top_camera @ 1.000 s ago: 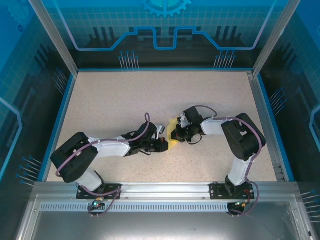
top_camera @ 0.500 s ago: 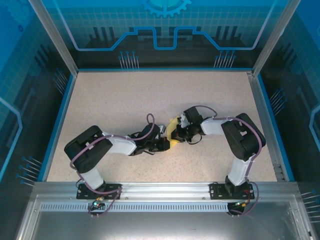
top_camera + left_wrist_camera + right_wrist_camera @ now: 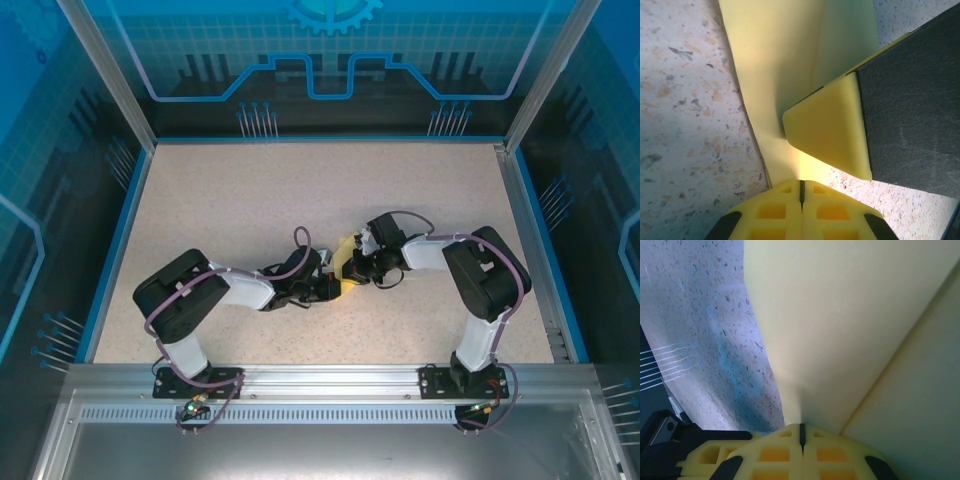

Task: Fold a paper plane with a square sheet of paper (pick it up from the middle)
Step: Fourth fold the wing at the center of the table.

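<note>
The pale-yellow sheet of paper (image 3: 346,262) is partly folded and held between both grippers at the table's middle. In the left wrist view the sheet of paper (image 3: 780,60) runs down as a creased strip into my left gripper (image 3: 801,182), which is shut on its near end. The right gripper's yellow fingertip (image 3: 830,130) and black pad press on it from the right. In the right wrist view the sheet of paper (image 3: 840,315) narrows into my right gripper (image 3: 801,426), which is shut on it, with a folded layer (image 3: 920,410) beside it. My left gripper (image 3: 334,288) and right gripper (image 3: 353,268) almost touch.
The speckled table (image 3: 250,200) has a blue rim and an aluminium frame around it. Transparent blue walls (image 3: 330,60) stand at the back and sides. Both arms bend inward from their bases along the near rail (image 3: 330,380).
The left arm's elbow has swung right and drawn in toward the middle, and its gripper has nudged closer to the paper. The right arm and the paper have stayed put.
</note>
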### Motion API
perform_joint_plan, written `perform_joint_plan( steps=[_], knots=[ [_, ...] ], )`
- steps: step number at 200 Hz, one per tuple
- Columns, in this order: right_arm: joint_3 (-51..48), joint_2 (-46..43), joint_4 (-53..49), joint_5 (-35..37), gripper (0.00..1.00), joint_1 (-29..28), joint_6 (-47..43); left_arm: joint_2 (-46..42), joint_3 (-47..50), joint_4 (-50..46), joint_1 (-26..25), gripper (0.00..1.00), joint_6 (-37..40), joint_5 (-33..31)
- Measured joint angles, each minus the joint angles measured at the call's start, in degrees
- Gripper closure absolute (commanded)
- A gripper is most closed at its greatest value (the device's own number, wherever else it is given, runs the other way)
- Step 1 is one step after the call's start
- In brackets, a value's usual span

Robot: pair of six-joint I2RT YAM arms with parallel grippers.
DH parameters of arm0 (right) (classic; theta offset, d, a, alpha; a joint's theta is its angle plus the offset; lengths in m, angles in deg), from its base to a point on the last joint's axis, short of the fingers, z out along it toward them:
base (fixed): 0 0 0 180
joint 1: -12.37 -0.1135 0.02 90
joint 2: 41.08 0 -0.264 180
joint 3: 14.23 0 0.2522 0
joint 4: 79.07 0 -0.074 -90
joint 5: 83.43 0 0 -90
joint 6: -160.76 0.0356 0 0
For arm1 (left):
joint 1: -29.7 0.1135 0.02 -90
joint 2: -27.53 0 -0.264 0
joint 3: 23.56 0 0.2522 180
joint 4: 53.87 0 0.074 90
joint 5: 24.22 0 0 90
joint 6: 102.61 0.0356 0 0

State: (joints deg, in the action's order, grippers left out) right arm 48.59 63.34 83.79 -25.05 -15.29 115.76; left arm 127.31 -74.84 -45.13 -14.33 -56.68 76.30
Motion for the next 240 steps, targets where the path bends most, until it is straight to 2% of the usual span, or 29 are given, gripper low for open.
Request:
perform_joint_plan(
  steps=[46, 95, 165, 175, 196, 213, 240],
  knots=[
    [0.2, 0.2, -0.8, -0.4, 1.0, 2.8, -2.8, -0.6, -0.1, -1.8, 0.0, 1.0, 0.0, 0.0],
    [4.7, 3.0, -3.4, 0.2, 1.0, 7.1, -6.4, -1.0, -0.3, -3.2, 0.0, 1.0, 0.0, 0.0],
    [13.0, 5.4, -6.6, 8.6, 1.0, 9.5, -7.8, -1.0, -1.0, -4.9, 0.0, 1.0, 0.1, 0.4],
    [13.5, 5.3, -6.6, 9.0, 0.98, 9.9, -7.8, -1.0, -1.3, -5.4, 0.0, 1.0, 0.1, 0.5],
    [13.0, 3.8, -6.7, 9.1, 0.86, 10.4, -7.8, -1.7, -1.5, -7.2, 0.0, 0.87, 0.3, 0.8],
    [11.0, -0.3, -6.7, 8.9, 0.76, 10.4, -7.5, -3.7, -1.5, -9.6, 0.0, 0.73, 0.5, 0.9],
    [6.9, -7.1, -5.7, 7.8, 0.58, 10.4, -6.6, -9.5, -1.6, -11.6, 0.5, 0.57, -0.9, -0.4]
  ],
)
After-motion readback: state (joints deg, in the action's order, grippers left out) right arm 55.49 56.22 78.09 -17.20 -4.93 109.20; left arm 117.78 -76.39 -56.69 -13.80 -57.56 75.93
